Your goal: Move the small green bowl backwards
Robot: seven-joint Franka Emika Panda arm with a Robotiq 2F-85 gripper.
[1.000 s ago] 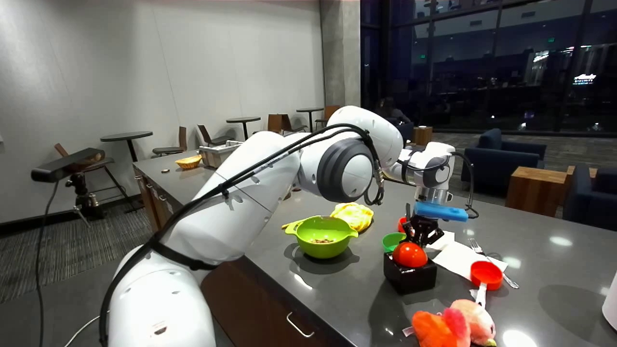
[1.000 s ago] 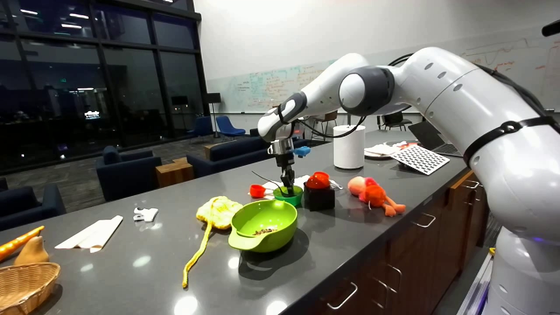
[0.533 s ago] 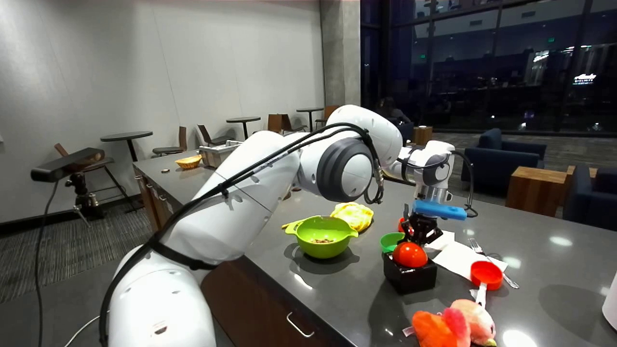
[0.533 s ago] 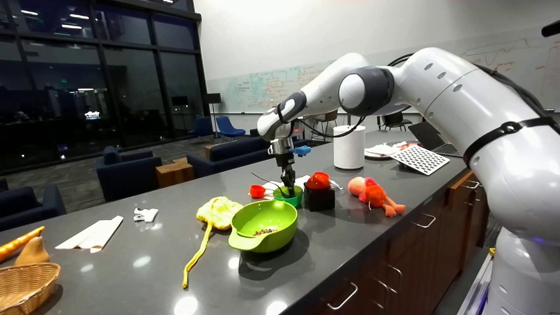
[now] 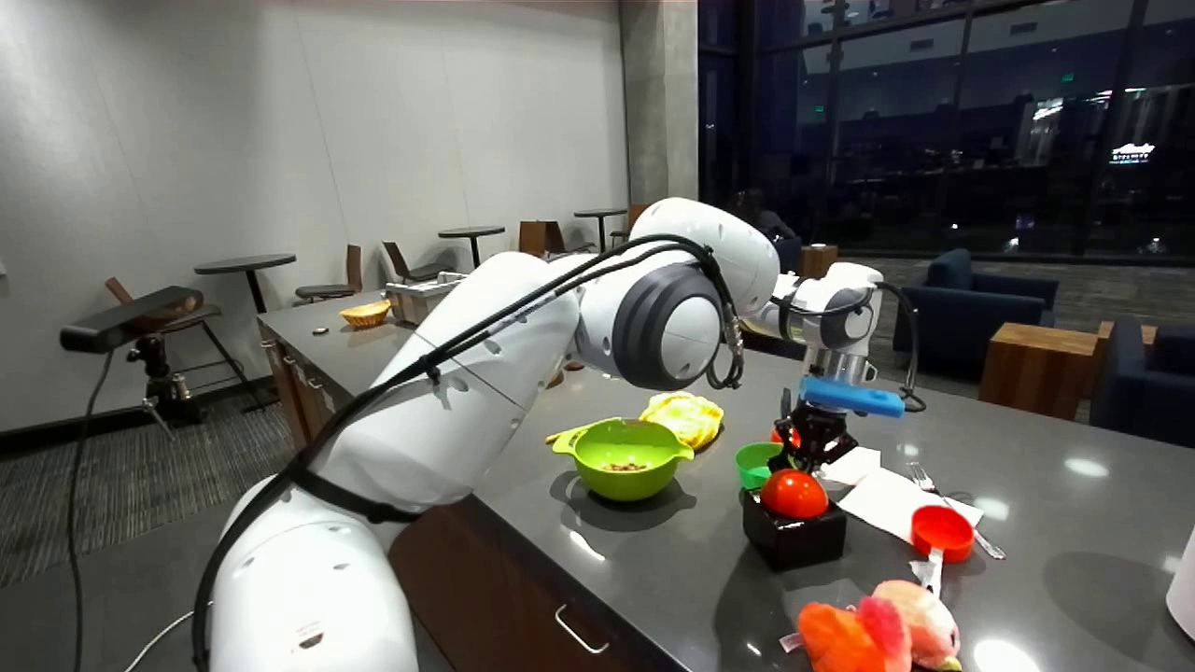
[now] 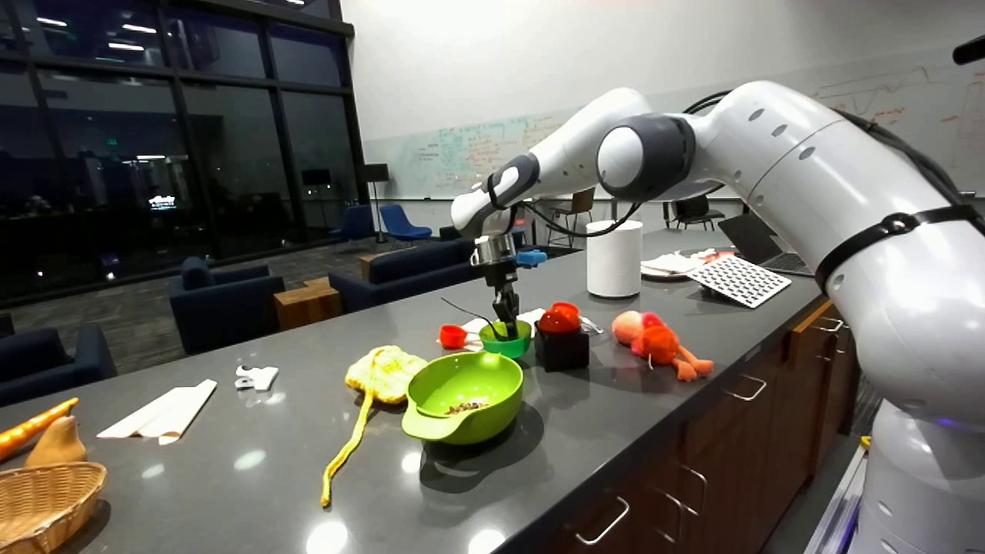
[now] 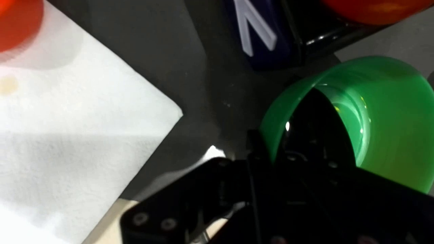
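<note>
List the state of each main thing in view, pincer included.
Small round glossy green bowl: open side up, pinched at its rim; whether lifted, unclear
Black pincer: shut on that rim
Large round lime-yellow bowl: upright, holding brown bits
White paper roll: standing
Black laptop: open
Orange plush toy: lying down

1. White block strokes (image 7: 261, 27) on dark-navy flat face (image 7: 286, 47): cropped, we can't name the letter.
2. Red-and-teal handwriting (image 6: 492, 150) on long whiteboard (image 6: 385, 181): illegible to us.
3. Glowing white sign (image 5: 1131, 151) in dark glass window (image 5: 924, 121): blurred.
</note>
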